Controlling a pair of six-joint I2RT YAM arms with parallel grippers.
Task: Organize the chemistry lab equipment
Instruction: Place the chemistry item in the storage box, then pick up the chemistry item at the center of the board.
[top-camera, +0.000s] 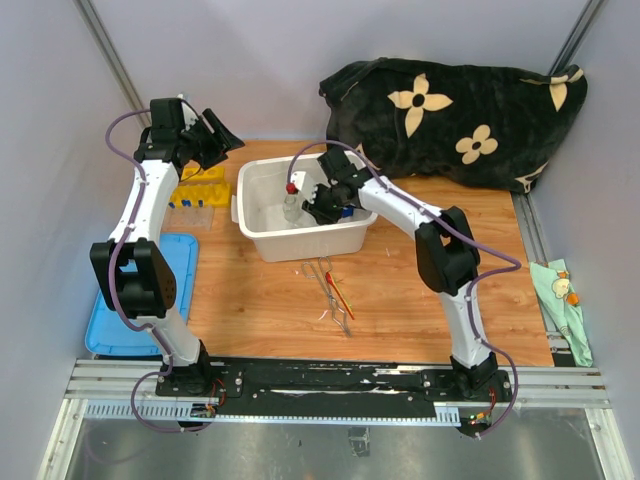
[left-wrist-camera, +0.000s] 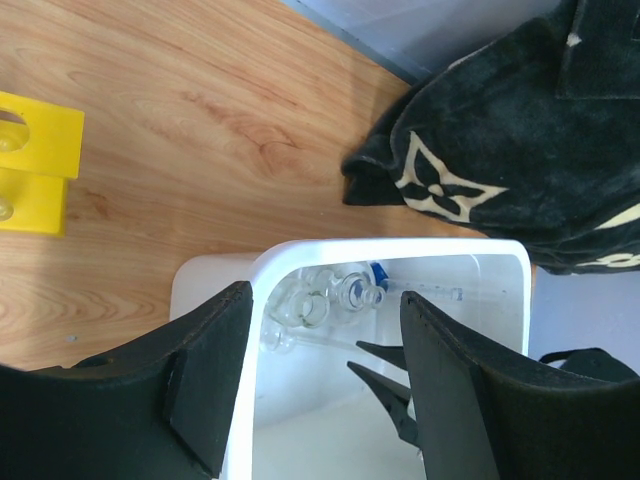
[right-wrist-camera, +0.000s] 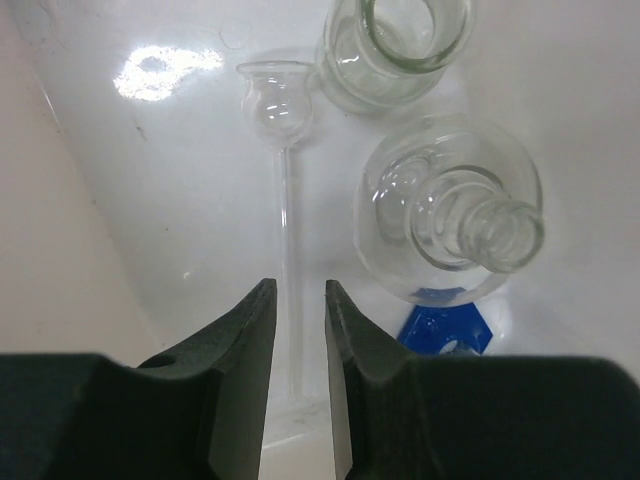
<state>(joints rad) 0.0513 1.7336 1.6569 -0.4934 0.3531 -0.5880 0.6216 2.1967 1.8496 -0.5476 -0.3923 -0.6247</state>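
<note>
Left wrist view, then right: we work inside the white bin (left-wrist-camera: 400, 250).
Our left gripper (left-wrist-camera: 325, 300) hangs wide and empty; our right gripper (right-wrist-camera: 300, 300), jaws narrow, straddles the thin glass stem (right-wrist-camera: 287, 200) without pinching it. We'd keep the fingers parallel to it, clear of the flask (right-wrist-camera: 450, 215).

A: How does the room look?

B: Plain pale grey walls (top-camera: 270, 60) close it on three sides. A thin metal pole (top-camera: 110, 50) leans in the back left corner, and another one in the back right.

A: And the furniture?

B: There is one table with a light brown wooden top (top-camera: 260, 300). A black plush blanket with cream flowers (top-camera: 500, 100) lies at its far right, against the wall. A flat blue plastic lid (top-camera: 110, 335) lies at the left edge, and a small green printed cloth (top-camera: 565, 300) beside the right edge. Silver aluminium rails (top-camera: 110, 380) run along the near side. The light is even and the shadows are soft.
</note>
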